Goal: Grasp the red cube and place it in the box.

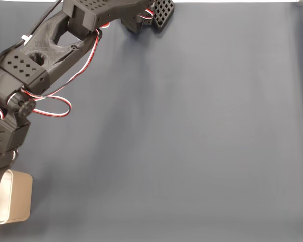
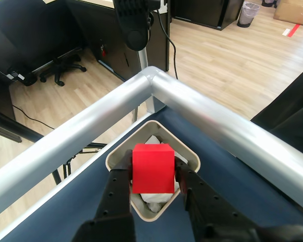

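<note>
Jaws clamp the red cube (image 2: pixel 152 169) directly above the box (image 2: pixel 192 155); open them only once centred over its interior.

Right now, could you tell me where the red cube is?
In the wrist view, the red cube sits low and central, clamped in the gripper directly above the box.

A silver metal rail (image 2: pixel 91 128) edges the dark blue table (image 1: pixel 202 141).
</note>
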Motion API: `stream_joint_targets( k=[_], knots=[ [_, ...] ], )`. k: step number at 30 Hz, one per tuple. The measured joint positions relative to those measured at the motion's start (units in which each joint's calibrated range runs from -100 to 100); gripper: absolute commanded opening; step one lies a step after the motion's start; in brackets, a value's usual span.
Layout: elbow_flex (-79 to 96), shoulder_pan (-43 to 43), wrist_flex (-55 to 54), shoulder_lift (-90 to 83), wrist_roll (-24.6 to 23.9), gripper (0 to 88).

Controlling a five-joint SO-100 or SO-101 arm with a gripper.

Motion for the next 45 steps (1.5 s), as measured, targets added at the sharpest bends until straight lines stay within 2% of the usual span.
stream_joint_targets(
  k=[21, 28, 31, 38, 45],
  knots=[
    [0.0, 0.0, 0.0, 0.0, 0.0, 1.4],
    [0.0, 0.0, 0.0, 0.0, 0.0, 4.8],
    [0.0, 0.0, 0.0, 0.0, 0.0, 9.9],
    [0.0, 0.0, 0.0, 0.0, -1.4, 33.8],
    [0.0, 0.1, -0.5, 0.0, -2.3, 43.3]
  ],
)
